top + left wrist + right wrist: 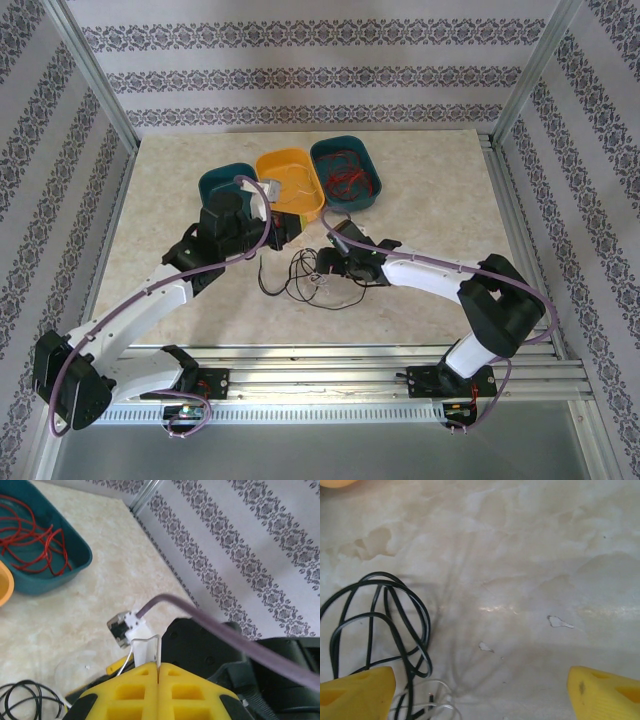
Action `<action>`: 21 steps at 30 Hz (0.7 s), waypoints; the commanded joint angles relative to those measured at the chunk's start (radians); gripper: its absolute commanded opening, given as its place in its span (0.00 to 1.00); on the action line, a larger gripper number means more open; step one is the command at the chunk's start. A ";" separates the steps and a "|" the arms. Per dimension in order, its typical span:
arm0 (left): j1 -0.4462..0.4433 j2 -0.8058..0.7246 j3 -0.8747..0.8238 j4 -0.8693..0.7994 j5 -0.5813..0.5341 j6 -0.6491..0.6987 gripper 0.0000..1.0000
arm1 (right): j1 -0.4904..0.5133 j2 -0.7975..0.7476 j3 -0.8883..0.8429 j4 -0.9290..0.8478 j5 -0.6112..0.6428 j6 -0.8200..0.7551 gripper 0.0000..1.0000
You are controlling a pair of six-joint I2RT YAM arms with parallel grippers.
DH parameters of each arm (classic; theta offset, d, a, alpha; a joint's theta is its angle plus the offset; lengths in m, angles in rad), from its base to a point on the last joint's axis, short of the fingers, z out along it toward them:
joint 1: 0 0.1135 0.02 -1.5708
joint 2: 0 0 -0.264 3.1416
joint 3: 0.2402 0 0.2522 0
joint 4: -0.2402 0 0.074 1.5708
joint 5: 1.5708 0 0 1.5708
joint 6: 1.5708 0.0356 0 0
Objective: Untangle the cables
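Cables [298,275], hair-thin black and whitish wires, lie in loose glossy loops near the middle of the marbled table [430,230]. The left gripper [158,680] has its blocky yellow fingers pressed together, pinching a white wire [145,639]. The right gripper [480,680] gapes wide over the black loops [425,622], holding nothing.

Thin black wires [300,277] lie looped on your table [450,230]. Thin red wires [345,175] coil in a teal oval tray [352,204]. Left gripper [158,667] pinches a thin white wire [128,659].

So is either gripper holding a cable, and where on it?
Left gripper pinches a white cable between its fingertips, a loop sticking out; right gripper open, holding nothing.
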 commanded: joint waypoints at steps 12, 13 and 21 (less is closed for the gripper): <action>-0.011 -0.022 0.133 0.013 -0.037 0.063 0.00 | -0.028 -0.115 -0.064 0.010 0.015 0.017 0.89; -0.011 -0.022 0.144 0.015 -0.037 0.067 0.00 | -0.027 -0.125 -0.070 0.016 0.018 0.013 0.89; -0.011 -0.023 0.199 0.066 -0.035 0.063 0.00 | -0.027 -0.207 -0.133 0.068 0.036 0.015 0.89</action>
